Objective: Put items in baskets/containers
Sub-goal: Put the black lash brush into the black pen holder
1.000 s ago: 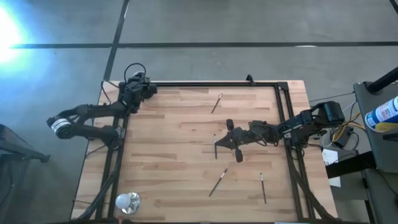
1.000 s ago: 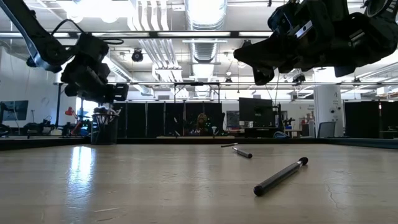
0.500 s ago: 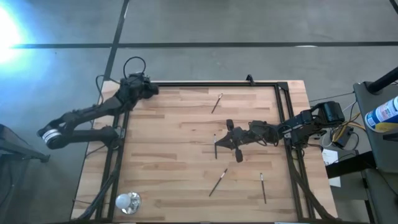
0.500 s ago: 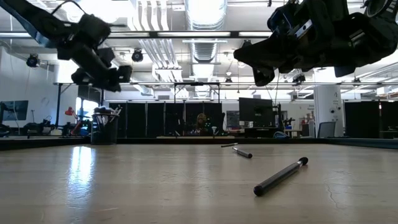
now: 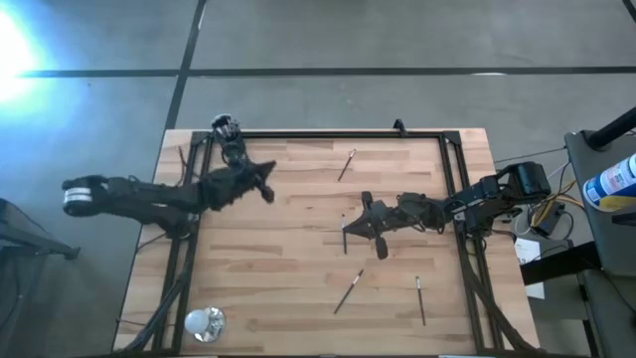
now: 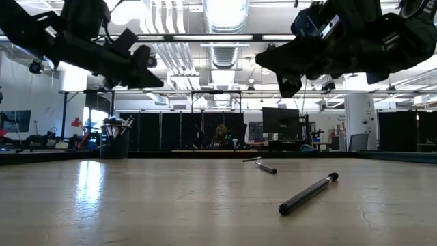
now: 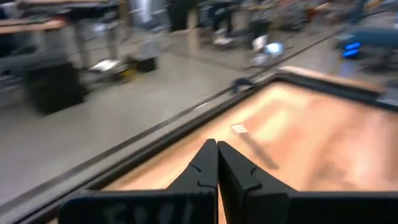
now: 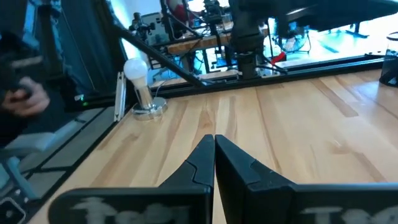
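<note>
I see left gripper pinched together, empty, above the table's far-left part | right gripper also closed (nothing in it), mid-table | black cup of brushes at far-left corner | loose makeup brushes lie near right gripper.

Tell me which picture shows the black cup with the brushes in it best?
The low view: the black cup stands sideways on, brush tips poking out. The high view shows only its top at the table's far left corner. Neither wrist view shows it clearly.
</note>
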Controlling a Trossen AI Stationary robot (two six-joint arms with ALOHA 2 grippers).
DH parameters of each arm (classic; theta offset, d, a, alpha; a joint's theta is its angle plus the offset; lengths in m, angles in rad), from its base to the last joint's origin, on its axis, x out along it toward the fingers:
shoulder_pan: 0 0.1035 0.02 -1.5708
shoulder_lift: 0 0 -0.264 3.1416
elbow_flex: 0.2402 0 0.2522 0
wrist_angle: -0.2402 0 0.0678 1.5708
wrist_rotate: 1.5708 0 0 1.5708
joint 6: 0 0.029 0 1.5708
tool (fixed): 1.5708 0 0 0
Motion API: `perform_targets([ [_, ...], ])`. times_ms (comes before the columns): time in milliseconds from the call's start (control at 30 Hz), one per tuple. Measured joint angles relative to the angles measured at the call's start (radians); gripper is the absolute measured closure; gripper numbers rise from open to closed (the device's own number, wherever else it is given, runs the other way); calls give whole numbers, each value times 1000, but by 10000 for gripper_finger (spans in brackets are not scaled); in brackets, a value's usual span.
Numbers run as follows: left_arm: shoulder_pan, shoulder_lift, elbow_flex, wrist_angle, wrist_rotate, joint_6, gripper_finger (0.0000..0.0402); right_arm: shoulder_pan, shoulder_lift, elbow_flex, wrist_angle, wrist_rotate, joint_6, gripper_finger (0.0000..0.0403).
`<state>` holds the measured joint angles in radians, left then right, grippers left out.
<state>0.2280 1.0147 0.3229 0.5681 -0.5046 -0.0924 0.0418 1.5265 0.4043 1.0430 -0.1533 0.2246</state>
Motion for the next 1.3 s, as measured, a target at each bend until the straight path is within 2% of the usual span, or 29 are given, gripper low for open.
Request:
perform_targets([
  [133,-72,58,-34,140,83,-14,401,2,-8,9,-21,48,39,394],
  [233,-91,102,-56,222,156,-15,401,20,-45,18,-125,149,71,394],
  [333,-94,148,-67,310,208,-15,401,61,-112,48,-340,286,102,394],
  [500,-93,226,-66,452,253,-12,401,148,-231,158,-821,535,234,394],
  [667,-94,283,-66,468,287,-14,401,241,-267,297,-1242,653,476,394],
  [767,-94,308,-64,476,287,-11,401,288,-228,364,-1386,677,647,394],
  [867,-94,322,-63,483,287,-12,401,324,-153,396,-1412,629,767,393],
  [1000,-94,327,-63,489,287,-10,401,353,-25,451,-1409,445,737,373],
  [1167,-94,332,-62,487,288,-10,401,353,130,535,-1415,196,528,322],
  [1300,-94,331,-58,486,356,-12,401,353,215,622,-1504,146,310,284],
])
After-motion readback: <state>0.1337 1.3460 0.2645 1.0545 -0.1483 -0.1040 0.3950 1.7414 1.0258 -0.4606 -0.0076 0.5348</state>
